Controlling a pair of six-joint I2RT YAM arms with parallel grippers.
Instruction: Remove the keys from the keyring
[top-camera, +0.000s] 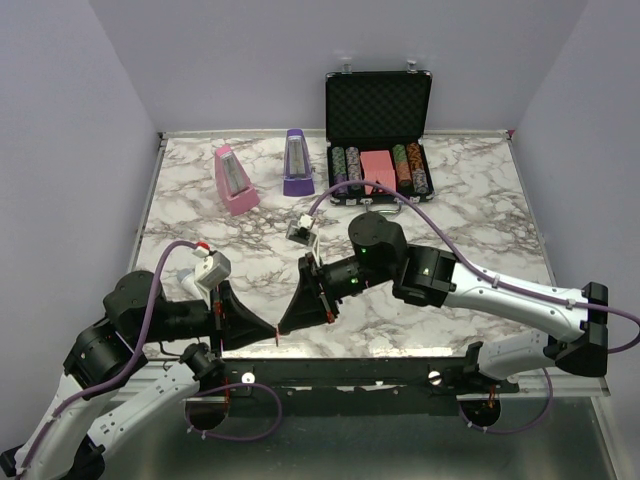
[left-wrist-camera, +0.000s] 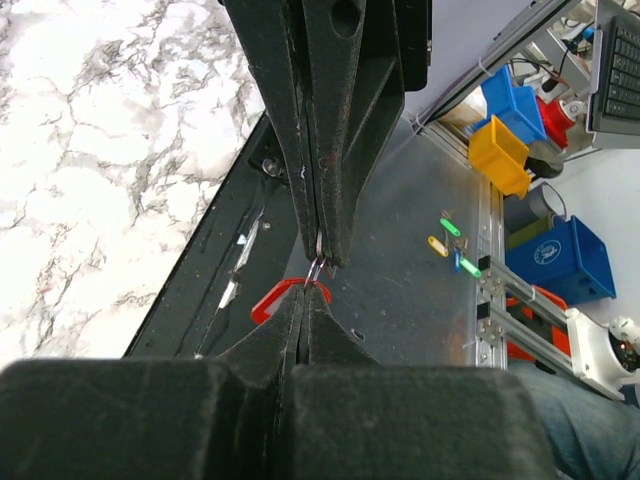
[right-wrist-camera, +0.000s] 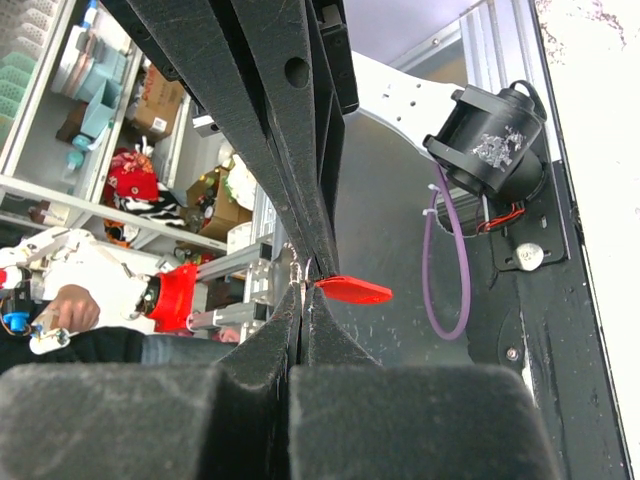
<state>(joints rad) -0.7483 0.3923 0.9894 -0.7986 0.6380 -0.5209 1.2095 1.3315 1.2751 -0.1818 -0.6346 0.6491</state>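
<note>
Both grippers meet tip to tip above the table's near edge. My left gripper is shut on the keyring, whose red tag curves out just behind its fingertips. The tag also shows in the right wrist view. My right gripper is shut on the thin metal ring that runs up from the tag. A small silvery piece shows beside the tips. I cannot tell whether it is a key or the ring. No separate keys show.
At the back of the marble table stand a pink metronome, a purple metronome and an open black case of poker chips. A small white camera sits on my right wrist. A black rail runs along the near edge.
</note>
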